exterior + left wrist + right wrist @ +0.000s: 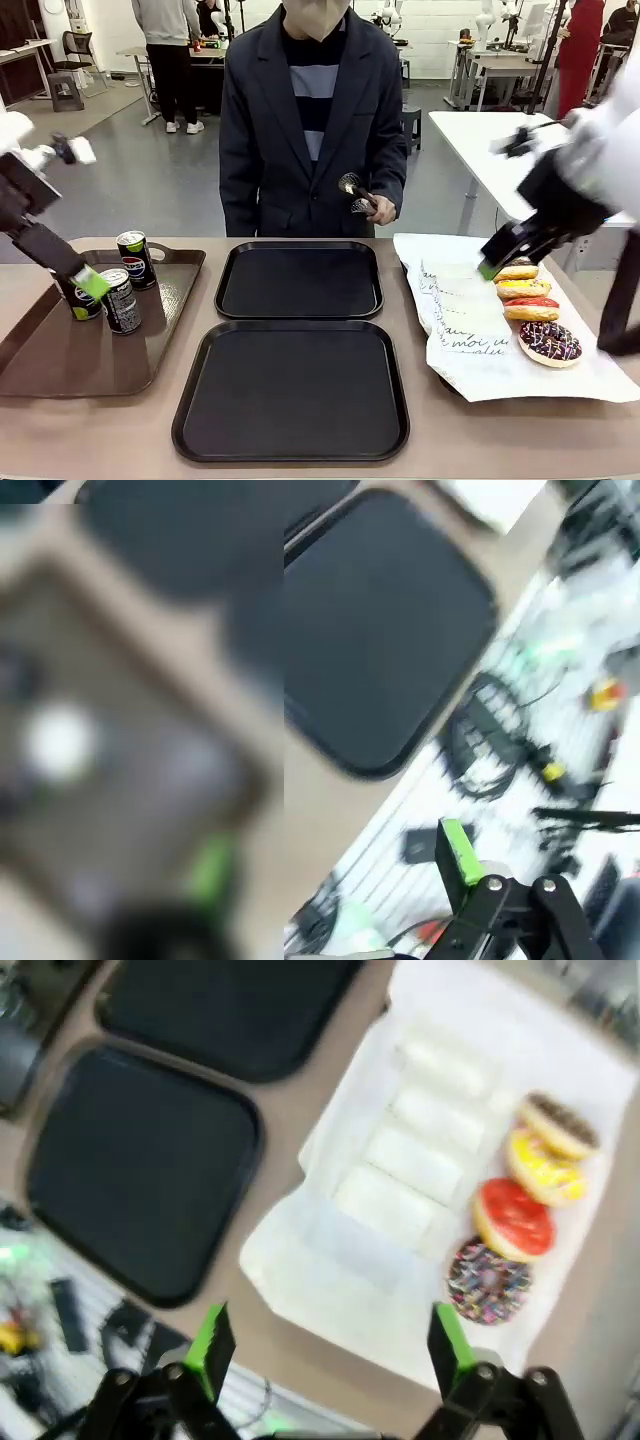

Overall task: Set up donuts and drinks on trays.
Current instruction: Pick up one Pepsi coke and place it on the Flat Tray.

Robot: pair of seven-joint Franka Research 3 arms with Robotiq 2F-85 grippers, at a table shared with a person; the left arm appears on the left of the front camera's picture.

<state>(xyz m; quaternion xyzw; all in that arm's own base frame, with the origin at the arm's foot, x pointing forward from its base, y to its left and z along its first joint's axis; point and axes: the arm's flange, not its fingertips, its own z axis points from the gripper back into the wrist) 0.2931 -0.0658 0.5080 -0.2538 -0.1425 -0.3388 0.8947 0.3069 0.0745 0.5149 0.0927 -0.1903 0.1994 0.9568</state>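
1. Currently your right gripper (330, 1348) stands wide, its green pads (211, 1345) well apart with nothing between them.
2. From the front, it hangs just above the far end of the donuts (531, 305). In its own wrist view they sit beyond one pad, off to the side.
3. Those four donuts rest on white paper (470, 365) at the table's right side. Their row runs far to near: a chocolate-topped one, then yellow, then red, then a sprinkled chocolate one nearest you.
4. Paper sleeves (460, 300) lie flat just beside that row, on the side toward the trays.
5. Your left gripper (88, 285) is also spread wide, judging by its blurred wrist view. From the front, one pad overlaps the leftmost of the cans (121, 300); you cannot tell whether it touches.
6. Three cans stand upright, long axes vertical and silver tops up, on the brown tray (60, 370).
7. Two black trays (290, 395) lie between the grippers, one behind the other.
8. Across the table, a person (310, 130) holds tongs (355, 190).
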